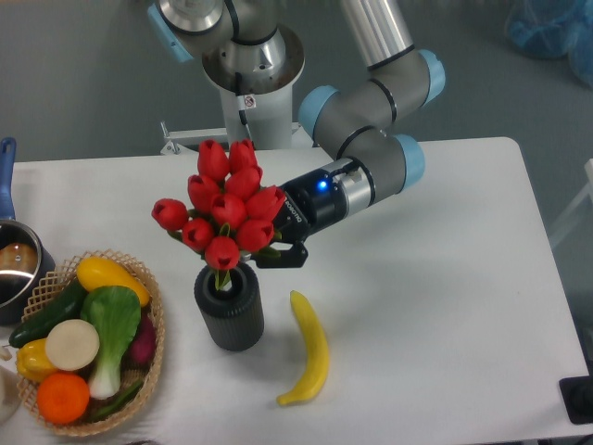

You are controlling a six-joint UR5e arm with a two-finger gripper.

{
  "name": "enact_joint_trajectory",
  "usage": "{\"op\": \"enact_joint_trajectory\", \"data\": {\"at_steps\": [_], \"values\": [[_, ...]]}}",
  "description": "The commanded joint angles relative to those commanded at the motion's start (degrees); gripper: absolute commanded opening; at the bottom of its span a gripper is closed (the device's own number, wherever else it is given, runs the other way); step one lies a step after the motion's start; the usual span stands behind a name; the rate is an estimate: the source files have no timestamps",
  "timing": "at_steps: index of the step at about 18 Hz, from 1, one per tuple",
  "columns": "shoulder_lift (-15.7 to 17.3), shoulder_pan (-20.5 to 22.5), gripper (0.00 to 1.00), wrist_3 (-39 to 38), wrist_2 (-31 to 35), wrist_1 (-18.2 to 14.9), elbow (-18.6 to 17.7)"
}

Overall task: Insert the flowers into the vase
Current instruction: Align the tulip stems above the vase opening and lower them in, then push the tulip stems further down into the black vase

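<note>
**Tulips over the vase mouth**

A white counter [435, 278] stands before a grey floor and the arm's base. The flowers [222, 215] rise from the vase [229, 308], stems down in its mouth, buds above the rim. The pincer [274, 252] sits behind the buds; whether it grips cannot be told. A banana [310, 350] lies just right of the vase, a produce basket [153, 357] to its left, a pot [13, 264] at the left edge. The counter's right half is bare.

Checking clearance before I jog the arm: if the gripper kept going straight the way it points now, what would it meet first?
The gripper points left and slightly down, already at the flowers above the vase. Beyond them, probably the wicker basket rim or table, though depth is unclear.
</note>
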Motion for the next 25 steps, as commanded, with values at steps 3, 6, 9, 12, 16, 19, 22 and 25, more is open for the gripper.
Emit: {"op": "enact_joint_trajectory", "data": {"at_steps": [3,6,9,12,16,19,22,25], "values": [[-0.27,0.0,0.33,0.71,0.0,0.0,-1.23],[-0.53,0.35,0.33,2.64,0.0,0.0,-2.81],[-1.23,0.7,0.33,3.26,0.0,0.0,-2.99],[-2.55,1.23,0.33,3.78,0.09,0.0,-2.99],[-3.96,1.41,0.34,9.31,0.26,0.0,-4.83],[-3.87,1.49,0.34,9.5,0.35,-0.09,-5.54],[-3.87,1.49,0.34,9.76,0.35,0.0,-6.5],[-3.7,1.76,0.34,9.76,0.35,0.0,-7.47]]}}
